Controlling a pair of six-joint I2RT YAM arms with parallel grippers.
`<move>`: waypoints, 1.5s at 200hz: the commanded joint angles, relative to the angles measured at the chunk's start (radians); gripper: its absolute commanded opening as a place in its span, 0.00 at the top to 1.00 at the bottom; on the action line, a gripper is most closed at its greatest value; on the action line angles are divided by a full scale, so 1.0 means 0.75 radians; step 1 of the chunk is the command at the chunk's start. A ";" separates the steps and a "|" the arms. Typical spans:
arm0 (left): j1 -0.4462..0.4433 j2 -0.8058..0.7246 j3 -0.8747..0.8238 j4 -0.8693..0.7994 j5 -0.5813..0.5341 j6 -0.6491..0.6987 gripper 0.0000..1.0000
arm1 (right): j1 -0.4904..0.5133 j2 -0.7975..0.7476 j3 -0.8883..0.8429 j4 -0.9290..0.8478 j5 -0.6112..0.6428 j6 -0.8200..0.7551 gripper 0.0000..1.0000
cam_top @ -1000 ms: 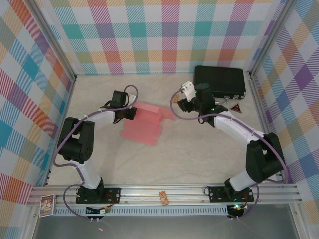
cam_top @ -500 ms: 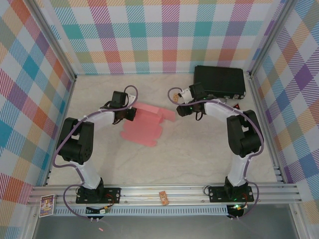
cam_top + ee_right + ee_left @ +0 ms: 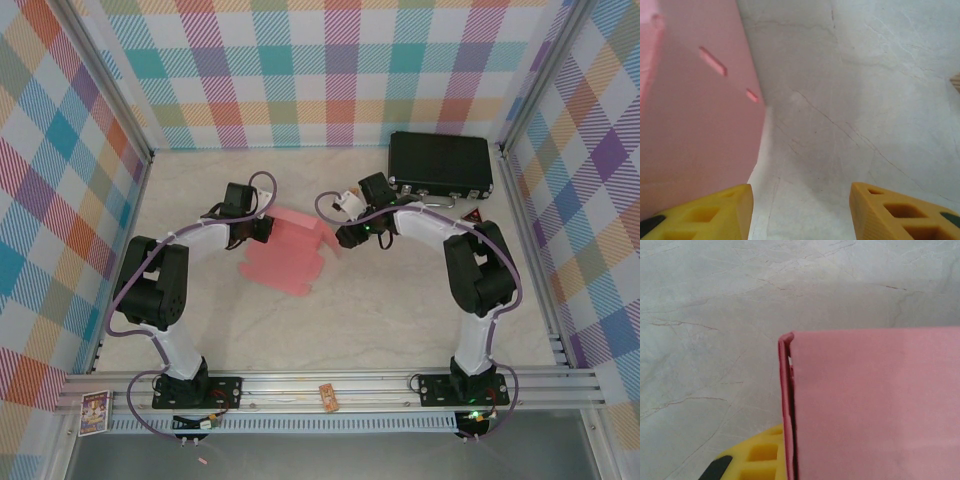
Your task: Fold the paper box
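Top view, left pincer (image 3: 263, 228): low over the table (image 3: 400, 310), nose at the far-left corner of the paper box (image 3: 283, 262). The wrist hides the jaws from up here.
Top view, paper box: a pink sheet, partly folded, lying between the two pincers. One flap is raised just ahead of the right pincer (image 3: 343, 236), and the flat part trails off to the near side of the left one.
Top view, black case (image 3: 440, 165): behind the right pincer and apart from it, not involved.
Left wrist view, paper box (image 3: 875, 405): a doubled pink edge runs straight out over the lower finger (image 3: 757, 460) and covers most of what lies ahead and to the right.
Left wrist view, grip: pressed together on that doubled edge. I read it as an anchor, so the sheet cannot slide while the other arm works.
Right wrist view, right pincer (image 3: 800, 212): spread, bare table between the fingers, nothing pinched.
Right wrist view, paper box (image 3: 695, 115): a slotted pink flap stands just ahead of the left finger (image 3: 710, 212). Whether they touch, I can't tell.
Judgement: the spread pincer looks placed to catch or push that flap over toward the held side.
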 commanded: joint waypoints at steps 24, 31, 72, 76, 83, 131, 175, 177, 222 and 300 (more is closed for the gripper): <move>-0.016 -0.012 0.025 -0.031 -0.024 -0.028 0.92 | 0.049 0.046 0.081 -0.103 -0.020 0.042 0.46; -0.017 -0.013 0.023 -0.033 -0.026 -0.029 0.92 | 0.053 0.046 0.081 -0.097 -0.035 0.052 0.46; -0.020 -0.003 0.031 -0.056 -0.029 -0.026 0.92 | 0.088 0.062 0.069 -0.022 -0.083 0.141 0.46; -0.020 -0.003 0.032 -0.059 -0.030 -0.026 0.92 | 0.091 0.062 0.062 -0.008 -0.090 0.152 0.46; -0.020 -0.003 0.034 -0.061 -0.029 -0.026 0.92 | 0.096 0.061 0.048 0.021 -0.103 0.168 0.46; -0.030 -0.008 0.024 -0.094 -0.056 -0.031 0.92 | 0.111 0.030 -0.086 0.298 -0.224 0.312 0.47; -0.032 -0.011 0.018 -0.141 -0.105 -0.064 0.92 | 0.144 0.056 -0.106 0.377 -0.237 0.369 0.50; -0.032 -0.011 0.017 -0.143 -0.110 -0.068 0.92 | 0.145 0.056 -0.106 0.378 -0.232 0.374 0.50; -0.032 -0.024 0.009 -0.150 -0.168 -0.103 0.93 | 0.149 0.037 -0.130 0.365 -0.200 0.404 0.55; -0.033 -0.027 -0.006 -0.143 -0.183 -0.105 0.93 | 0.159 0.054 -0.092 0.260 -0.356 0.358 0.65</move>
